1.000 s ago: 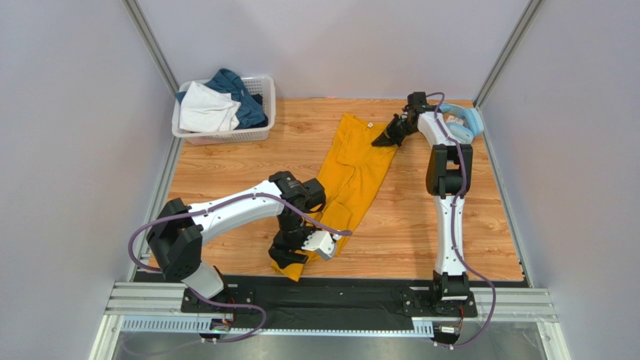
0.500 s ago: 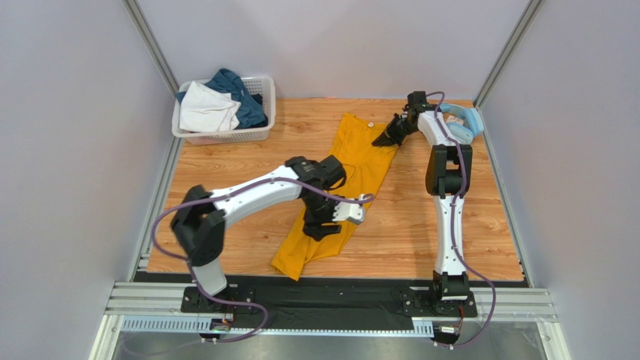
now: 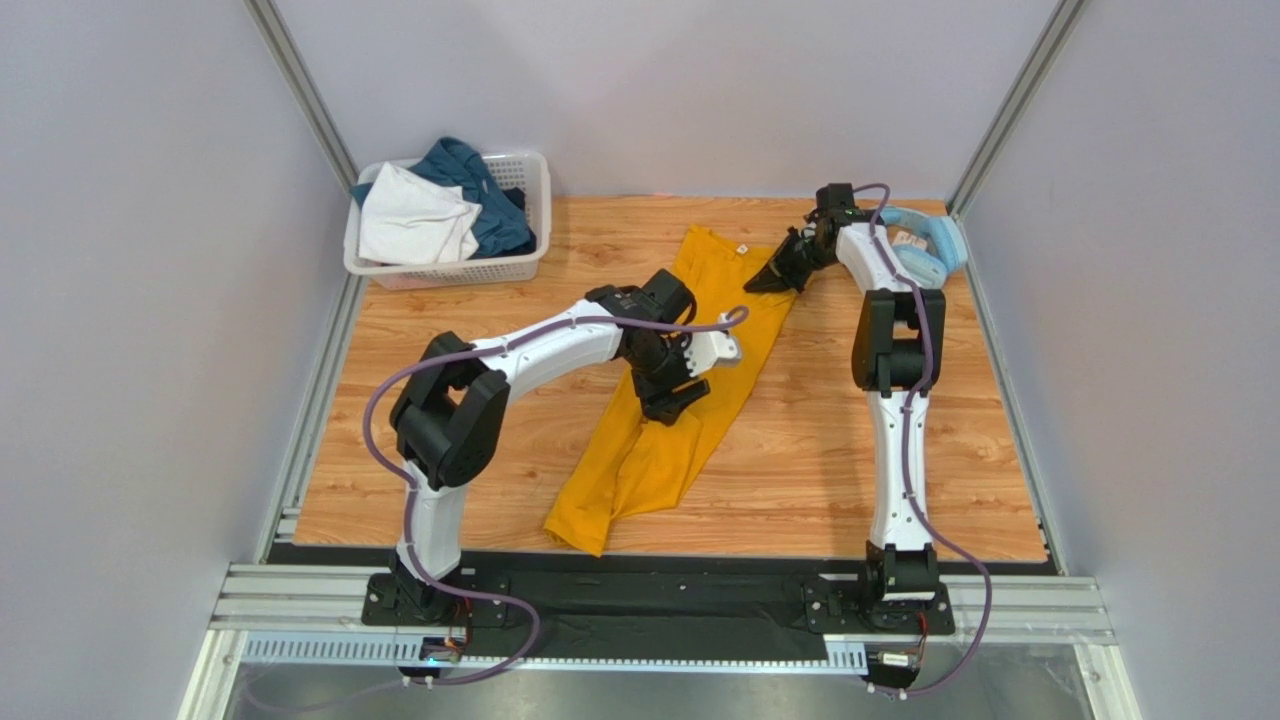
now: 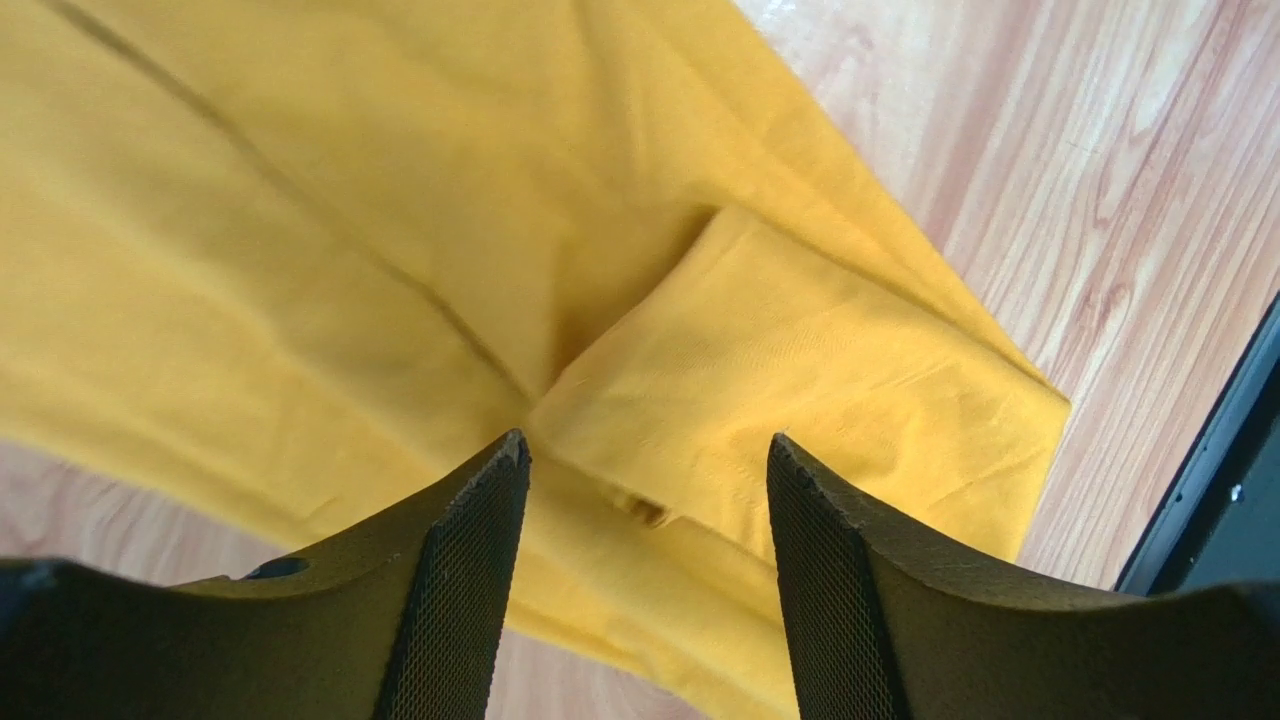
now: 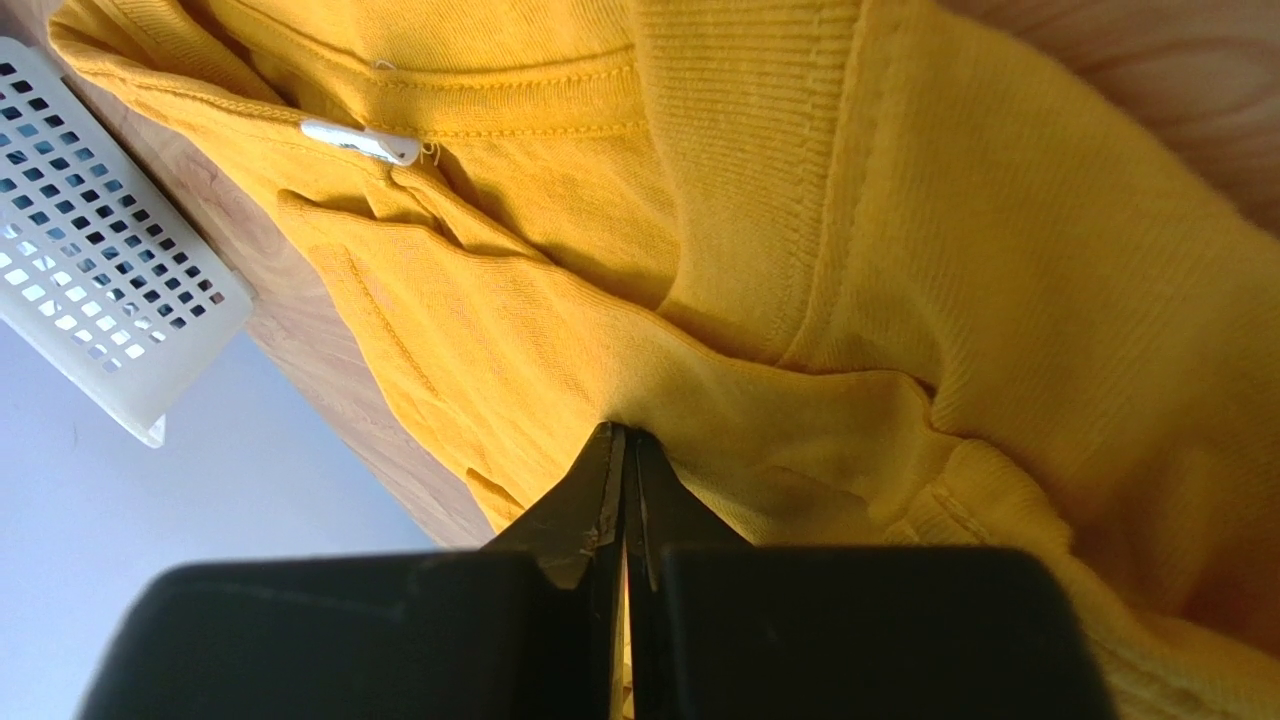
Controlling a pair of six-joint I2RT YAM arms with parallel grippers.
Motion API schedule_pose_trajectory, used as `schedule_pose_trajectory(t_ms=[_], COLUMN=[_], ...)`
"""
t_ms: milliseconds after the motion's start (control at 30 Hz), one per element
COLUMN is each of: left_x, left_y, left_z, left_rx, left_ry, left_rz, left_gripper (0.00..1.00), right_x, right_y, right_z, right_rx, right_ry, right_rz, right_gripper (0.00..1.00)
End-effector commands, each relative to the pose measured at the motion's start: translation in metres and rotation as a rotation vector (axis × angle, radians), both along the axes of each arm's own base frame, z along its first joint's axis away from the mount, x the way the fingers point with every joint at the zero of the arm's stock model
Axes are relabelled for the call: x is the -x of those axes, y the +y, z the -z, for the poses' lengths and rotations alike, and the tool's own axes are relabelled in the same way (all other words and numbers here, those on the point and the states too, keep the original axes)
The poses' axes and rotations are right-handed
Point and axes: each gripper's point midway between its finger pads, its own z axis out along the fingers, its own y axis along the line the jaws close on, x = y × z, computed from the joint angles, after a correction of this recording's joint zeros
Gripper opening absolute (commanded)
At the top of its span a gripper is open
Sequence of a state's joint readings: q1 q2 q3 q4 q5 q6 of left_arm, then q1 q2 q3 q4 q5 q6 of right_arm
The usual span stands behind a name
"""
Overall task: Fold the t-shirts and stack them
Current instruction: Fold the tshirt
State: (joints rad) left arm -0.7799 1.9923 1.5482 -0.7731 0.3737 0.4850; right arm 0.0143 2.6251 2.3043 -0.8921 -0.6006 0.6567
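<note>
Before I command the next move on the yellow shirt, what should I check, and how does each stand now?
1. Right gripper pinching yellow t-shirt at its far end: ok.
2. Left gripper open over the shirt, gripping nothing: ok.
3. Shirt lying flat: not ok, near half creased and folded over.
4. Headphones apart from right arm: cannot tell.
5. White garment and teal garment in basket: ok.

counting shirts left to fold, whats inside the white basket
The basket holds a white garment lying partly over a dark teal-blue garment. Anything beneath the two is covered, so I cannot tell if more lies there.
</note>
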Motion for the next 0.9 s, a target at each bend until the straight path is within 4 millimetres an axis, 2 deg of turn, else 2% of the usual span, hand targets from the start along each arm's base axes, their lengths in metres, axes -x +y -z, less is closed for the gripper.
schedule_pose_trajectory(t_ms=[0,133,200,333,433,467,567,600,867], left_x=[-0.005,0.003,0.010,0.010,0.013,0.014,0.017,0.018,0.038], left_y=[-0.012,-0.012,-0.014,-0.015,-0.014,-0.013,-0.008,-0.007,0.006], left_z=[-0.033,-0.009,-0.005,-0.003,-0.003,-0.004,-0.005,-0.007,-0.033], left_rx=[0.107,0.083,0.082,0.080,0.067,0.061,0.045,0.042,0.038], left_ry=[-0.019,0.052,0.088,0.100,0.112,0.117,0.124,0.125,0.154], left_rz=[-0.020,-0.027,-0.020,-0.013,0.001,0.003,0.012,0.011,0.069], left_gripper=[0.65,0.65,0.65,0.62,0.39,0.23,0.03,0.00,0.00], right_x=[0.008,0.008,0.009,0.007,0.007,0.008,0.008,0.008,0.008], right_y=[-0.014,-0.014,-0.014,-0.014,-0.014,-0.014,-0.015,-0.015,-0.015], right_z=[0.036,0.036,0.036,0.034,0.034,0.034,0.034,0.035,0.033], right_rx=[0.081,0.083,0.083,0.079,0.082,0.083,0.085,0.086,0.081], right_ry=[0.052,0.053,0.050,0.046,0.048,0.048,0.051,0.051,0.055], right_rz=[0.008,0.007,0.006,0.008,0.010,0.011,0.013,0.012,0.019], right_gripper=[0.00,0.00,0.00,0.00,0.00,0.00,0.00,0.00,0.00])
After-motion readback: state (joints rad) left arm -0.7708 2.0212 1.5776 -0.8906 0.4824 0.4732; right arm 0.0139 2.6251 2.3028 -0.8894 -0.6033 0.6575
